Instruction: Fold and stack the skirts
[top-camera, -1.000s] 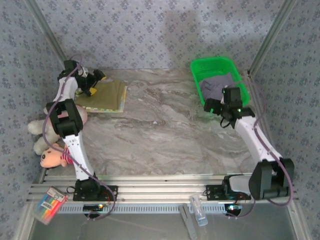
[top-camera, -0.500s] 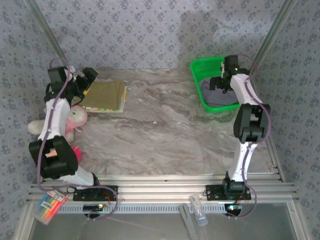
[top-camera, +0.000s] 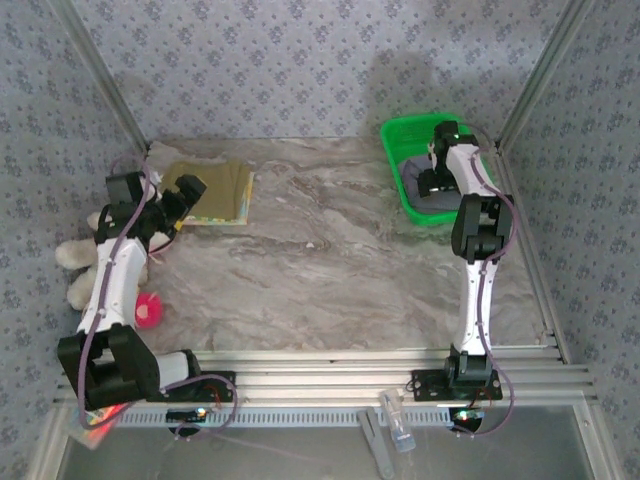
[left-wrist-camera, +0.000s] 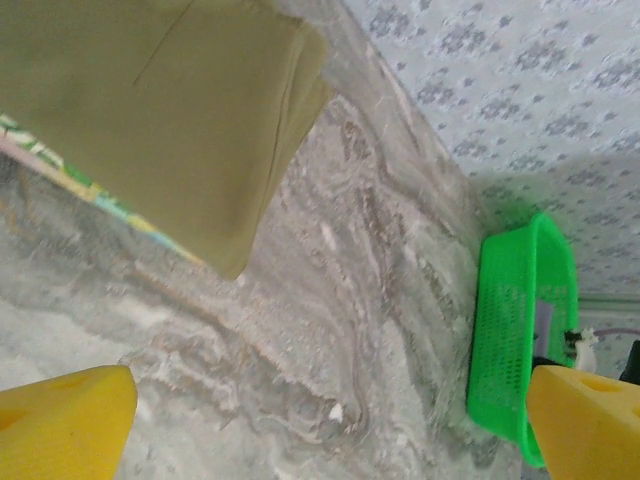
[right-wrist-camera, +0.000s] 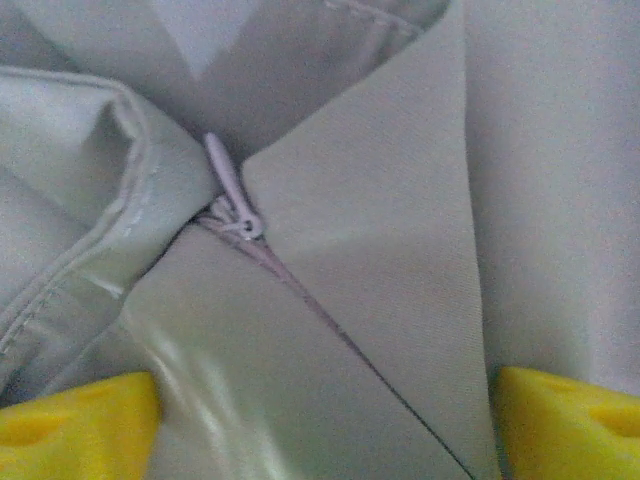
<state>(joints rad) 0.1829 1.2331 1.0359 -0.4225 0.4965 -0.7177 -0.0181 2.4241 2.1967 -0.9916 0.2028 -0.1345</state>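
At mid-left, left gripper (top-camera: 188, 193) hung with jaws released, just beside the folded olive skirt (top-camera: 212, 190), which lay stacked on a patterned skirt (left-wrist-camera: 100, 195). Far right, right gripper (top-camera: 432, 180) sat inside the green basket (top-camera: 400, 135), jaws apart and straddling the lavender skirt (right-wrist-camera: 350, 220) near its zipper pull (right-wrist-camera: 228, 195), nothing clamped. Step looked like fetching another skirt. Next move probably needs a firm pinch, then a lift clear of the rim.

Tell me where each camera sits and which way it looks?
Top: above and behind, looking down on the table; left arm and right arm show.
Left wrist: raised, facing the olive skirt and green basket; left claw shows.
Right wrist: close above a pale skirt and its zip; right claw shows.
Shared: top and left wrist both show the basket.
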